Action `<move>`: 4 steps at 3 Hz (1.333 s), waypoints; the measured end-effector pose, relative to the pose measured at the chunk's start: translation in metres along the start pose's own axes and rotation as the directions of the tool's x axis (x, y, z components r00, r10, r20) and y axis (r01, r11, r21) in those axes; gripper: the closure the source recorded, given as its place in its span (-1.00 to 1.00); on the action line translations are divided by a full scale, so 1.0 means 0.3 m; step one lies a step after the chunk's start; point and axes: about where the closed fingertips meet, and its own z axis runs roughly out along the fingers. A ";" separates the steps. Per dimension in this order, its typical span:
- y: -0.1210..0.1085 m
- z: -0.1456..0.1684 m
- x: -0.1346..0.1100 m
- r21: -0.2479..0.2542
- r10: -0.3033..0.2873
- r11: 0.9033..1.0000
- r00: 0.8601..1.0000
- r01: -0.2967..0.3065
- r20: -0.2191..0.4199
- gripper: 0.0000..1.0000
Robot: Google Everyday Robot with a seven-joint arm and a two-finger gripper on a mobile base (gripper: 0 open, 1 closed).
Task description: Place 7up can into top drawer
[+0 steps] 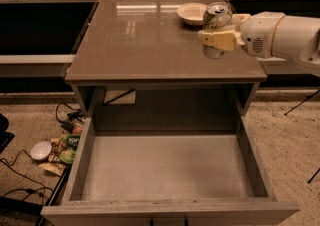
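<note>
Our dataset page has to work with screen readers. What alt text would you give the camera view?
A white robot arm's gripper holds the 7up can in its jaws at the right side of a brown tabletop, near a white bowl. Below, the top drawer stands open toward the camera with nothing inside.

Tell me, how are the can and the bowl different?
The can is tall and narrow, but the bowl is wide and shallow. The can is silvery with green marks, and the bowl is plain white. The gripper is holding the can at the right side of the table, while the bowl sits free just behind it. Both are round.
</note>
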 end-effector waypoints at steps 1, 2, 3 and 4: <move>0.215 0.027 -0.053 -0.080 -0.050 0.996 0.999 0.049 -0.007 1.00; 0.407 0.150 0.035 -0.169 -0.058 0.984 0.998 0.059 0.011 1.00; 0.506 0.276 0.165 -0.235 -0.043 0.971 0.998 0.052 0.042 1.00; 0.562 0.354 0.275 -0.272 -0.015 0.962 0.997 0.036 0.079 1.00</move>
